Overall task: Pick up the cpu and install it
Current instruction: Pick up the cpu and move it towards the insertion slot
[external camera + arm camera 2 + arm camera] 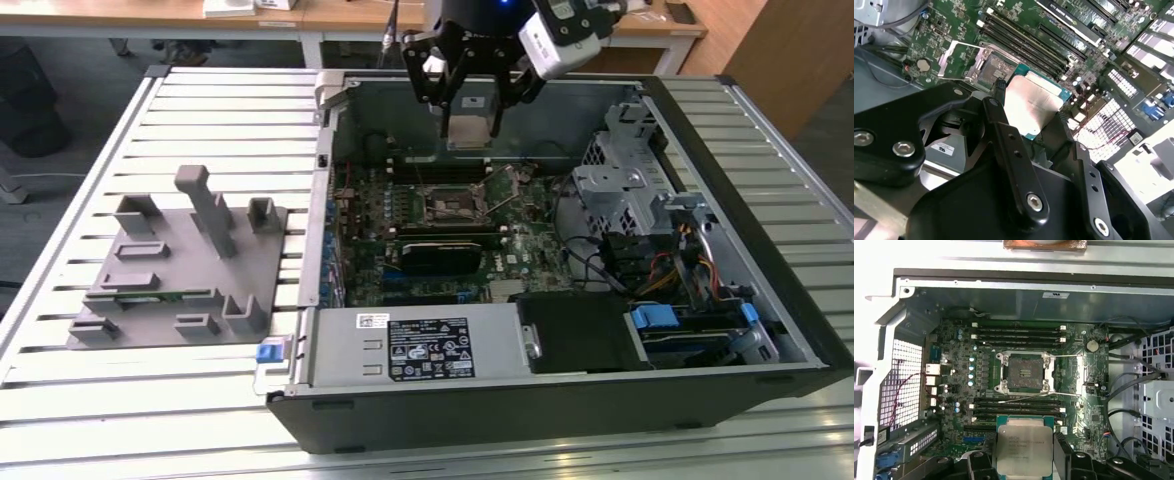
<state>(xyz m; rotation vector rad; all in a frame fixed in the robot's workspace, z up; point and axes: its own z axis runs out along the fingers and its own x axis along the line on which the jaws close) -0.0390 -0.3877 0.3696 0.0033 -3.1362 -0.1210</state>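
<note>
Black jointed hand (1023,462) tight around the flat, square, matte-silver cpu (1024,440), over the green motherboard (956,365).

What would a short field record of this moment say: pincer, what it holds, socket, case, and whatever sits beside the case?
pincer: black pincer, shut on the chip, above the open case
held: silvery square cpu chip with green edge, over the motherboard, not yet seated
socket: square metal-framed motherboard socket, empty, retaining frame swung open
case: black computer tower lying on its side, panel off
beside case: grey plastic fixture plate on the slatted metal table, at the exterior view's left
</note>
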